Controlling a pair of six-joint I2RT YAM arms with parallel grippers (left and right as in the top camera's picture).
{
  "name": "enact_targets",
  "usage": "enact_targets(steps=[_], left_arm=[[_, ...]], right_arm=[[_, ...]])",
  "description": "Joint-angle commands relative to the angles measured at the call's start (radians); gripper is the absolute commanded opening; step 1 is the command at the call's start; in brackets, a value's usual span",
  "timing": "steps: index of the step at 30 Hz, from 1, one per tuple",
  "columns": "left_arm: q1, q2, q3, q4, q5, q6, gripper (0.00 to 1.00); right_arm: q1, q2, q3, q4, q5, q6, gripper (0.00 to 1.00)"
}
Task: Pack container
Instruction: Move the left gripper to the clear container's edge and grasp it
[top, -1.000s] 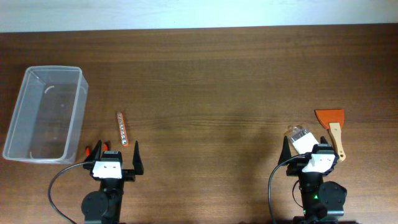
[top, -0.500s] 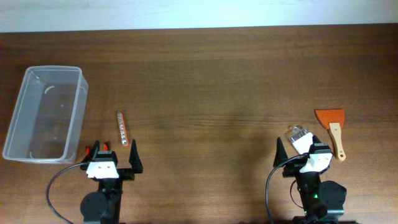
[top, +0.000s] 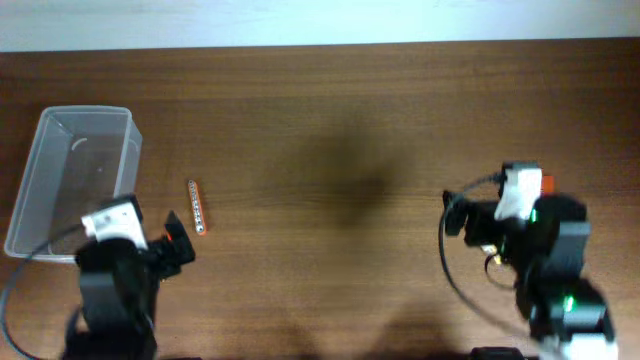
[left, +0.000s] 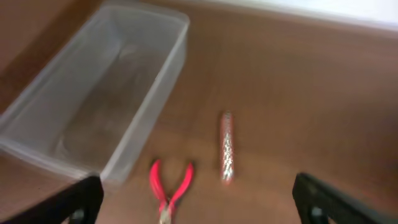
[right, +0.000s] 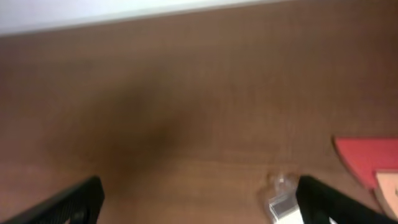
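The clear plastic container lies empty at the far left; the left wrist view shows it too. Red-handled pliers lie beside its near corner, with a thin orange-and-silver stick to their right, also in the left wrist view. My left gripper hovers over the pliers, open and empty. My right gripper is open and empty above the table. A small clear plastic piece lies by its right finger, and a red scraper lies further right.
In the overhead view the left arm hides the pliers, and the right arm hides the clear piece and most of the scraper. Brown wooden table runs to a white wall at the back.
Both arms have risen from the table's front edge and moved forward. The left arm now covers the pliers in the overhead view, the right arm covers the clear piece and scraper. Both grippers stay open.
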Motion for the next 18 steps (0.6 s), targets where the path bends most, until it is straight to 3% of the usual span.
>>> enact_targets(steps=[1, 5, 8, 13, 18], left_arm=[[0.037, 0.174, 0.171, -0.143, -0.011, -0.01, 0.99], [0.039, 0.291, 0.227, -0.229, -0.006, -0.009, 0.99], [0.04, 0.36, 0.229, -0.232, 0.025, -0.016, 0.99], [0.119, 0.372, 0.229, -0.222, -0.041, -0.348, 0.99], [0.291, 0.386, 0.257, -0.227, 0.01, -0.384, 0.99]], right_arm=[[-0.006, 0.168, 0.184, -0.098, 0.0, -0.018, 0.98], [-0.006, 0.32, 0.325, -0.214, -0.002, -0.034, 0.99], [-0.006, 0.394, 0.384, -0.27, -0.085, -0.126, 0.99], [0.015, 0.412, 0.395, -0.283, -0.126, -0.211, 0.98], [0.12, 0.412, 0.403, -0.296, -0.011, -0.251, 0.98]])
